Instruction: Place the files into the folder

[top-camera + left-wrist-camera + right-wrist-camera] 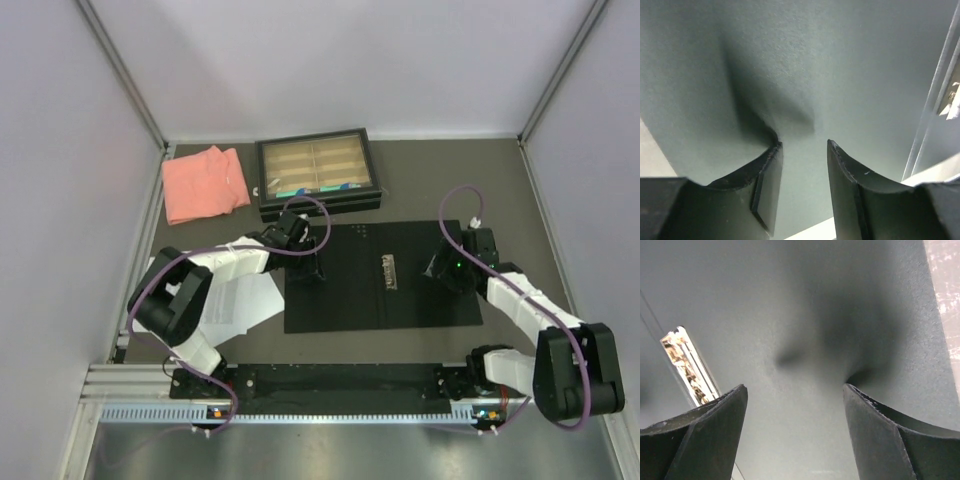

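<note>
**Dark tabletop (520, 200), pale walls, folder (420, 300) spread open beneath two parted claws**

Grey-brown tabletop, boxed in on three sides by plain pale lavender panels. Along the near edge, a metal rail (330, 395) carrying the two arm bases.

Just past the rail on the left, the files (245, 300): white sheets flat on the tabletop, partly under the left arm, just beside the folder's left edge and outside it.

At centre, the folder, opened flat with its matte black inside facing up. Down its middle fold, a small metal clip (388, 272).

Over the folder's left page, near its left edge, the left claw (308, 262), pointing down. From its wrist camera: fingers (765, 175) apart with a clear gap, nothing between them, tips at or just above the black surface; contact impossible to tell.

Over the right page, the right claw (445, 268), also pointing down. From its wrist camera: jaws spread wide, empty, black folder surface filling the space between them, the shiny clip off to one side and a strip of bare tabletop past the folder's edge.

Farther back, just beyond the folder's far edge, a black-framed tray (316, 172) with tan compartments. Left of the tray, near the back left corner, a folded salmon-pink cloth (203, 183).
</note>
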